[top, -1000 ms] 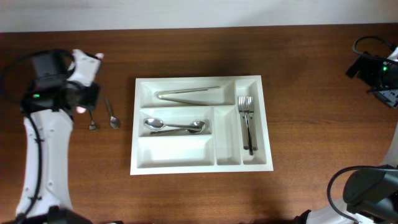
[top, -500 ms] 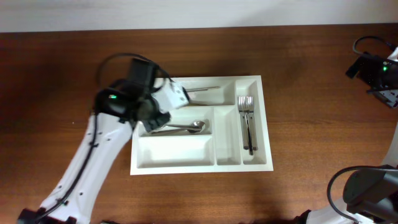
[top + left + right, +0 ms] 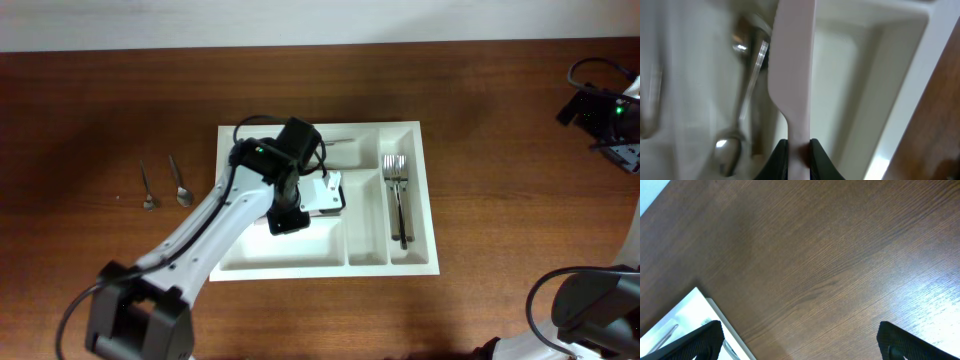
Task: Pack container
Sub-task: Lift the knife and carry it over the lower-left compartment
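Note:
The white container lies mid-table. It holds tongs in the top long compartment, spoons in the middle one and forks in a narrow right one. My left gripper hovers over the middle compartment, shut on a pale pinkish-white flat utensil. In the left wrist view the gripper pinches the utensil's handle above the metal spoons and the container wall. My right gripper is open and empty over bare wood, off the container's far right side.
Two small metal spoons lie on the table left of the container. The right arm sits at the far right edge. A corner of the container shows in the right wrist view.
My left arm swung from the table's left side across to the container, carrying the pale utensil, and now hangs over the middle compartment. The right arm has not moved.

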Robot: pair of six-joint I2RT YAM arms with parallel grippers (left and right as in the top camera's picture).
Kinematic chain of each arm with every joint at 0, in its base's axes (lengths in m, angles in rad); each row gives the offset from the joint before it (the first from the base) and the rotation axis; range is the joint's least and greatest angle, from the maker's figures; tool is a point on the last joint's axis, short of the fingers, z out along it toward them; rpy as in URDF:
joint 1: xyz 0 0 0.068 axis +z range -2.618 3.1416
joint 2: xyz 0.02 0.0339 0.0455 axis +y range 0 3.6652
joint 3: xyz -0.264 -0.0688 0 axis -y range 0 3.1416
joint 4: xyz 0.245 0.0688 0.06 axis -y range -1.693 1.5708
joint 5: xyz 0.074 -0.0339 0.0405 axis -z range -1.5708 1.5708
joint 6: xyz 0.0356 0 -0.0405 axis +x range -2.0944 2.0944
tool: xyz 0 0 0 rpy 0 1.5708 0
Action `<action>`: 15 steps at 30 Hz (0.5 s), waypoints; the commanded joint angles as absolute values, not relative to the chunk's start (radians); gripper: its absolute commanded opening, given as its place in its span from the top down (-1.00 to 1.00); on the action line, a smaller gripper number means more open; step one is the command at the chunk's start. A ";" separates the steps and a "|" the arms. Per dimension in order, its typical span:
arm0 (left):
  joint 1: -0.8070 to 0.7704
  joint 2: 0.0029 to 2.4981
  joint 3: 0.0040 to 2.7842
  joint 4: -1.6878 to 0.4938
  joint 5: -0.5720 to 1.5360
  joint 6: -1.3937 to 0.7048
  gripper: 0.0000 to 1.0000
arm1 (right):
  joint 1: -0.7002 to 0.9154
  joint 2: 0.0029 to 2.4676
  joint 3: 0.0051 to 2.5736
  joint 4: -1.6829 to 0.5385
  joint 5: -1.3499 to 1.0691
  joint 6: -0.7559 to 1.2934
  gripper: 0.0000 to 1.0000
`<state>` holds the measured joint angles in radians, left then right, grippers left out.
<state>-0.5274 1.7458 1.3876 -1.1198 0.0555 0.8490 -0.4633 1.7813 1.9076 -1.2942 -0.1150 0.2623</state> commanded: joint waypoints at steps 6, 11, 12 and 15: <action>-0.530 1.820 1.388 -1.140 0.084 0.873 0.96 | -0.466 1.768 1.919 -1.295 -0.120 0.271 -0.97; -0.530 1.836 1.388 -1.157 0.130 0.873 0.97 | -0.466 1.768 1.919 -1.295 -0.120 0.271 -0.98; -0.530 1.836 1.385 -1.158 0.127 0.873 0.97 | -0.466 1.768 1.919 -1.295 -0.120 0.271 -0.97; -0.530 1.836 1.382 -1.157 0.128 0.873 0.97 | -0.466 1.768 1.919 -1.295 -0.120 0.271 -0.97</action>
<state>-0.5274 1.8263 1.3876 -1.1530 0.0978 0.8532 -0.4633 1.7813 1.9076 -1.2942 -0.1150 0.2626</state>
